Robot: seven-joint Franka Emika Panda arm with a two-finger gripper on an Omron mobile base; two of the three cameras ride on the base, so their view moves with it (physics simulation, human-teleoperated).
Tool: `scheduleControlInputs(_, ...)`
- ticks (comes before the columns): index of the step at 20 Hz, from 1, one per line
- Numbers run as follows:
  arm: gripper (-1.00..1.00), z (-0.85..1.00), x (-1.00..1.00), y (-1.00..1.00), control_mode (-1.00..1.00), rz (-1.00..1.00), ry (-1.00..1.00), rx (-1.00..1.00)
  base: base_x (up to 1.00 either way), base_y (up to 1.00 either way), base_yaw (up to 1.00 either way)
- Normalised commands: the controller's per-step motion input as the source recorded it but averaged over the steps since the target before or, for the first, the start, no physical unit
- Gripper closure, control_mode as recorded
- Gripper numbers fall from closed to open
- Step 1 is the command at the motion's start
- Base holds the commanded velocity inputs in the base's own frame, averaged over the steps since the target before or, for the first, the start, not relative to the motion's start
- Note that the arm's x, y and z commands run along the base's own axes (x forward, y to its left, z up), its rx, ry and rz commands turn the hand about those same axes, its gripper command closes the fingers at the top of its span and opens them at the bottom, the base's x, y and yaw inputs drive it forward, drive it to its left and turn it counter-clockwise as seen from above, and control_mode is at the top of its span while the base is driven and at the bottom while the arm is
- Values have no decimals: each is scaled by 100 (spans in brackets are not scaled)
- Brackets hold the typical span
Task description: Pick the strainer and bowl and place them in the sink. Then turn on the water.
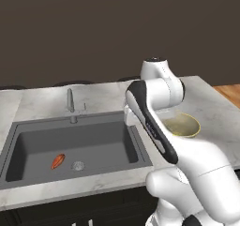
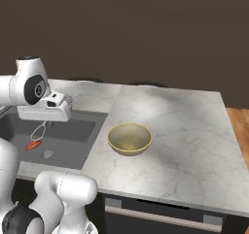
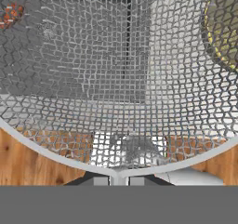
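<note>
My gripper (image 3: 119,179) is shut on the strainer (image 3: 116,79), whose silver mesh spreads right across the hand view. In the right base view the hand hovers above the sink's right end, and the strainer's thin wire loop (image 2: 38,131) hangs below it. The bowl (image 2: 129,138), pale yellow with an olive inside, sits upright on the marble counter to the right of the sink (image 2: 78,126). From the left base view the bowl (image 1: 183,125) is partly hidden behind my arm. The sink (image 1: 28,145) is a dark grey basin.
A small orange-red object (image 1: 57,161) lies on the sink floor beside the round drain (image 1: 78,165). The faucet (image 1: 70,101) stands behind the basin. Bare white marble counter (image 2: 185,131) stretches right of the bowl, ending at a wooden floor.
</note>
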Motion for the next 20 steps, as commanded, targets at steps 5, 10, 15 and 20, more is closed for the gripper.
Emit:
scheduleControlInputs(5, 100, -29, 0, 95, -100, 11, 6, 6, 0, 0, 0)
scheduleControlInputs(10, 100, -23, 6, 99, -100, 8, 11, 9, 0, 0, 0)
scheduleControlInputs(15, 100, -28, 27, 94, -100, 4, 7, 5, 0, 0, 0)
scheduleControlInputs(20, 100, -24, 54, 62, -100, 0, 0, 0, 0, 0, 0)
